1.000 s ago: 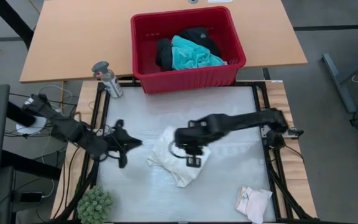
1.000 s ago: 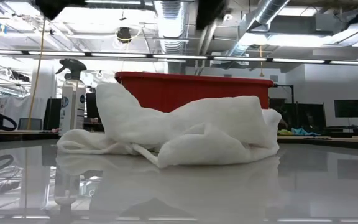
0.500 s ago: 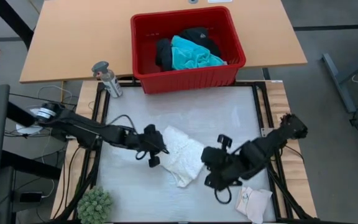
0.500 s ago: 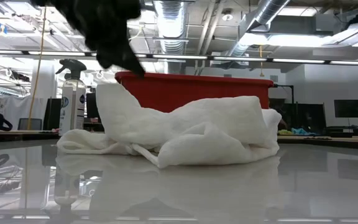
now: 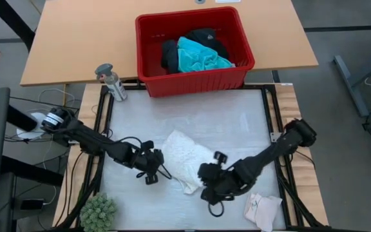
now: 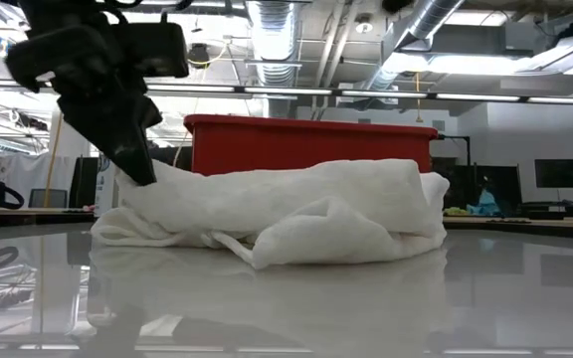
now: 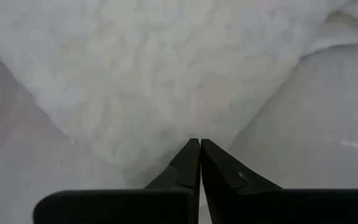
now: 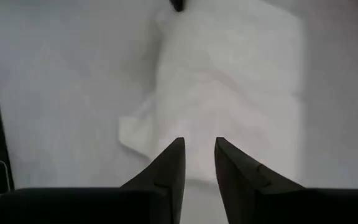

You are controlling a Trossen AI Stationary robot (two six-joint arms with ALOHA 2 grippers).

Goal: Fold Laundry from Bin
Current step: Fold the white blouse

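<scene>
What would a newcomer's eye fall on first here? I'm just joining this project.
Likely the white lacy top crumpled mid-table, with the left gripper shut at its left edge and the right gripper slightly open at its near corner. Behind stands the red bin, holding turquoise and black clothing.

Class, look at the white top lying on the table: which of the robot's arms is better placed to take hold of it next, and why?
Probably the left. The left gripper, shut, sits at the white top's edge; the right gripper, slightly open, hangs just short of its near corner.

White lacy top (image 5: 187, 160), red bin (image 5: 195, 82), turquoise shirt (image 5: 200, 57)
</scene>
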